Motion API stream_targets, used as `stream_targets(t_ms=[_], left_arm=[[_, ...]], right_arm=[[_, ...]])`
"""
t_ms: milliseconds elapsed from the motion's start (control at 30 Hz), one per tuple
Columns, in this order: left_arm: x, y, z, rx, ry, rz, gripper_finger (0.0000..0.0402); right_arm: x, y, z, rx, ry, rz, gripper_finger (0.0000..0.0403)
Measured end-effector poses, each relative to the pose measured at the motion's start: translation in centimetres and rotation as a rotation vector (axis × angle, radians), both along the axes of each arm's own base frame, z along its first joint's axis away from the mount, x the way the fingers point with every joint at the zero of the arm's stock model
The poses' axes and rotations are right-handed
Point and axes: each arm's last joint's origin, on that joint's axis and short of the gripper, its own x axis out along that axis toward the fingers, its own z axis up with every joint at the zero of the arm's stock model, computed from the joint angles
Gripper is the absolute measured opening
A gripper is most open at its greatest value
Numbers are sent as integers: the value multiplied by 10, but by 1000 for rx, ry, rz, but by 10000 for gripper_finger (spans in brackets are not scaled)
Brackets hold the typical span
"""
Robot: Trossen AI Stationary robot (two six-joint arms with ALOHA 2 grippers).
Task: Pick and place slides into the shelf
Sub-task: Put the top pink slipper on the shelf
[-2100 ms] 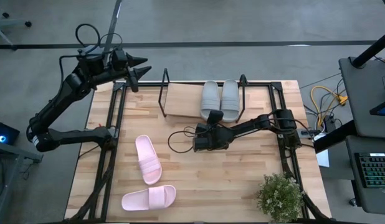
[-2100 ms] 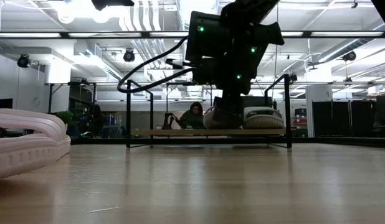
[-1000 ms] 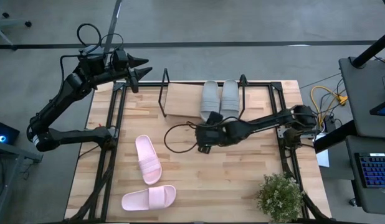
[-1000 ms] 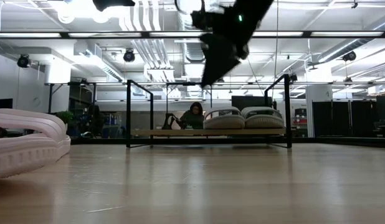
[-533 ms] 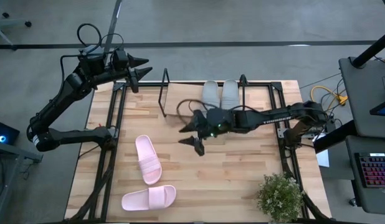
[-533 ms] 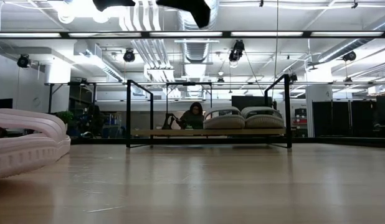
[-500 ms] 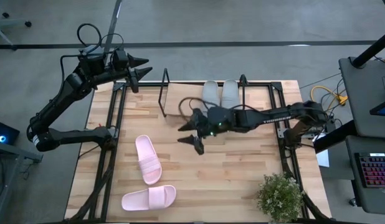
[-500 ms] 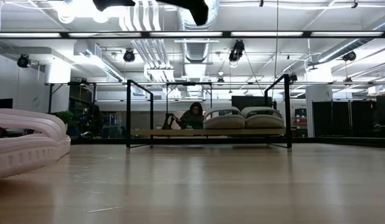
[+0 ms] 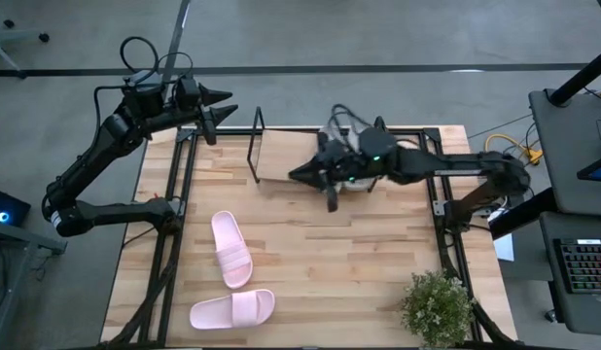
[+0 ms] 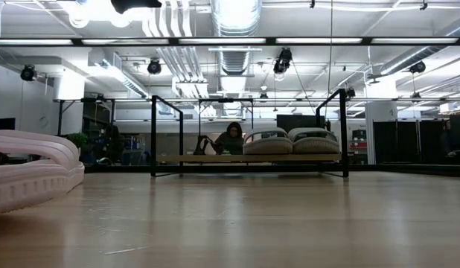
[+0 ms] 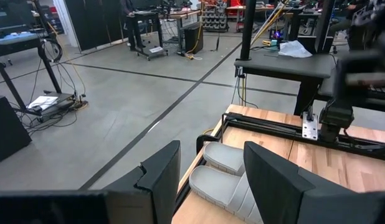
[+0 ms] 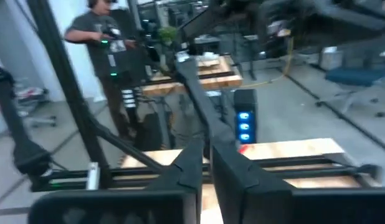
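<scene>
My left tool (image 9: 226, 109), fingers apart, waits past the counter's (image 9: 378, 262) far left corner. Two pink slides (image 9: 231, 249) lie on the counter's near left. Two grey slides (image 10: 289, 141) sit side by side on the shelf (image 9: 281, 156). My right tool (image 9: 315, 187) hovers above the shelf, fingers nearly together.

No readable text, labels, brands or numbers in any view. Right arm link over shelf (image 9: 281, 156) carries pale marking, too small to read. No signs legible in room.
</scene>
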Motion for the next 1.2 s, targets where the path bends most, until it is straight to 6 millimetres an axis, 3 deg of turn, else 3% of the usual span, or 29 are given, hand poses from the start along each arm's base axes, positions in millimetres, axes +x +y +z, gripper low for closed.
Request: stream_targets(t_ms=[233, 433, 567, 867, 1200], left_arm=[[2, 2, 0, 1, -2, 0, 162], [2, 2, 0, -1, -1, 1, 162], [2, 2, 0, -2, -1, 1, 162], [2, 2, 0, -3, -2, 0, 162], [4, 3, -1, -12, -1, -9, 162]], right_arm=[[-52, 6, 24, -72, 27, -31, 8], [-93, 8, 18, -113, -3, -32, 8], [-118, 8, -2, -89, 8, -34, 8], [-153, 9, -64, -64, -83, -44, 8], [-185, 9, -109, -21, -113, -60, 8]])
